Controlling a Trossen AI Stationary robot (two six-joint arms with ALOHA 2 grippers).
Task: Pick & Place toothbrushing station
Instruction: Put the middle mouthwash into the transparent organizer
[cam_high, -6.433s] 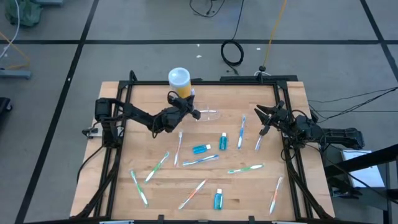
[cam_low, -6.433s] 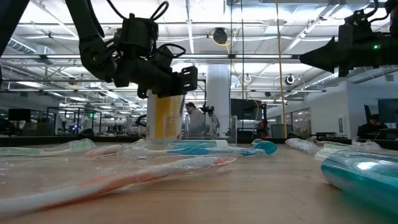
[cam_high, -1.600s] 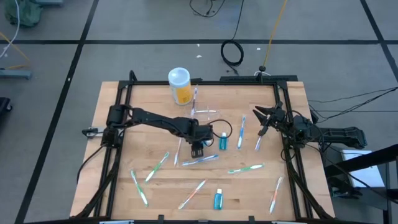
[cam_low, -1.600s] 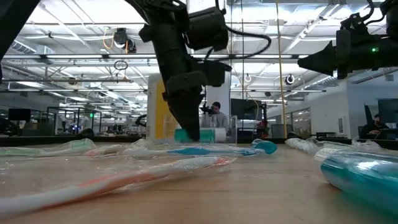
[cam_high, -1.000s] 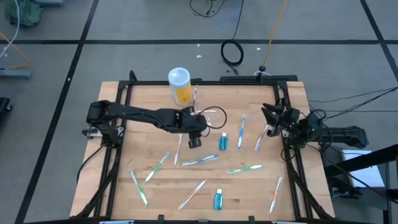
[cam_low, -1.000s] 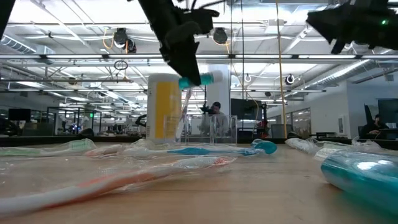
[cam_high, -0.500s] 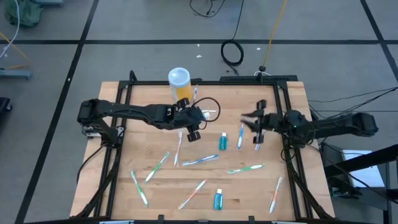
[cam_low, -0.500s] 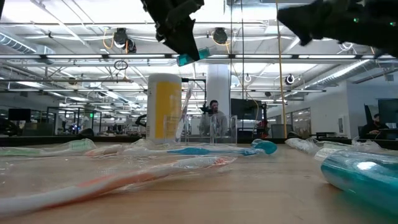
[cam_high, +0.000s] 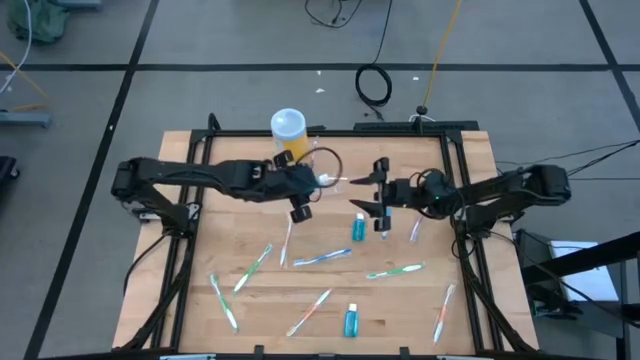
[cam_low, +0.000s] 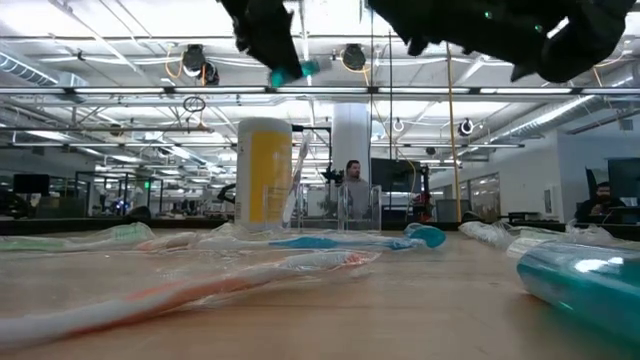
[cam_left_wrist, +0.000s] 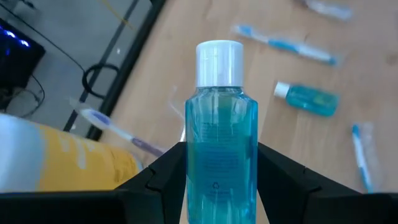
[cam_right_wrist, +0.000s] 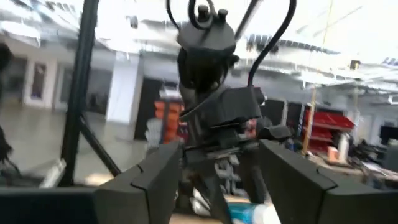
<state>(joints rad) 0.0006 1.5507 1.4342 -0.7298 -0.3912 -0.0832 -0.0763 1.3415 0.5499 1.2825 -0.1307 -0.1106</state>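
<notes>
The toothbrushing station (cam_high: 337, 184), a low see-through holder, stands on the table at the far middle, right of the yellow cup with a white top (cam_high: 288, 134). A toothbrush (cam_left_wrist: 118, 133) sticks up by the cup. My left gripper (cam_high: 300, 205) hovers just near-left of the holder, high above the table, shut on a small blue bottle (cam_left_wrist: 220, 143) with a white cap (cam_low: 309, 67). My right gripper (cam_high: 378, 196) stands open just right of the holder, its fingers pointing at the left gripper, with nothing between them. My left gripper pinches the blue bottle's lower body by its two flat sides (cam_left_wrist: 191, 167) between its two fingers. The white-capped end sticks out past the fingertips. The bottle is lifted well clear of the table, lying roughly level in the low view.
Several toothbrushes lie scattered over the near half of the table, with a blue bottle (cam_high: 358, 227) near the right gripper and another (cam_high: 350, 320) by the near edge. Black frame rails (cam_high: 190, 260) run along the table's left and right sides.
My left gripper has risen with the blue bottle and gone toward the far edge, up beside the holder. My right gripper has swung toward the table's left, from the right rail to just right of the holder, and its fingers have spread wider.
</notes>
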